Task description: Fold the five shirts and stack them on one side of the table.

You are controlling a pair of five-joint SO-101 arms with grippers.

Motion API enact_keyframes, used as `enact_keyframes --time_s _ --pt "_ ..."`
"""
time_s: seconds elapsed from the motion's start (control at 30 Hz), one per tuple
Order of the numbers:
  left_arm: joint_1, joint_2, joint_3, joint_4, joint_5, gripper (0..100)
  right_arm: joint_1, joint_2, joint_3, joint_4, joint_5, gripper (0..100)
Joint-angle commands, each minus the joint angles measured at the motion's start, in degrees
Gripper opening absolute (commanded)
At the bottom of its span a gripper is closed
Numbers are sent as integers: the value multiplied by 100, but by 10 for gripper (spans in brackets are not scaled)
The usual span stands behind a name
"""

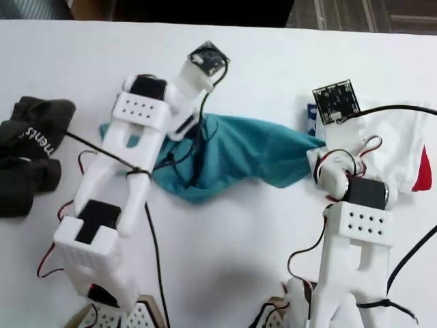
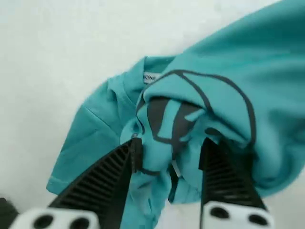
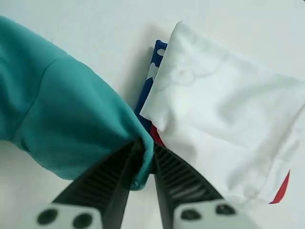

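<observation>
A teal shirt (image 1: 239, 154) lies crumpled across the middle of the white table (image 1: 239, 246), drawn out between the two arms. My left gripper (image 2: 170, 143) is over its collar end, open, with a bunch of printed teal fabric (image 2: 176, 114) between the fingers. My right gripper (image 3: 147, 145) is shut on the hem of the teal shirt (image 3: 57, 109) at the other end, in the high view at the right gripper (image 1: 315, 156). Just beyond it lies a folded stack topped by a white shirt (image 3: 224, 119), with blue and red cloth underneath.
The folded stack (image 1: 403, 147) sits at the right edge of the table. Dark crumpled shirts (image 1: 31, 154) lie at the left edge. Cables trail from both arms over the table's near half.
</observation>
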Motion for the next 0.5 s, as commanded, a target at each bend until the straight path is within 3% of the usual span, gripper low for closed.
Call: enact_keyframes --time_s 0.0,0.13,0.27,0.47 --pt "-18 -167 -488 905 -431 210 31 -198 -9 -233 26 22" --pt "-123 -167 -242 1662 -1073 203 40 -198 -18 -426 9 22" --pt "-545 -176 541 1644 -1530 175 48 -189 -18 -453 44 22" --pt "-686 -176 1358 1222 -1556 175 31 -189 -18 -444 53 22"
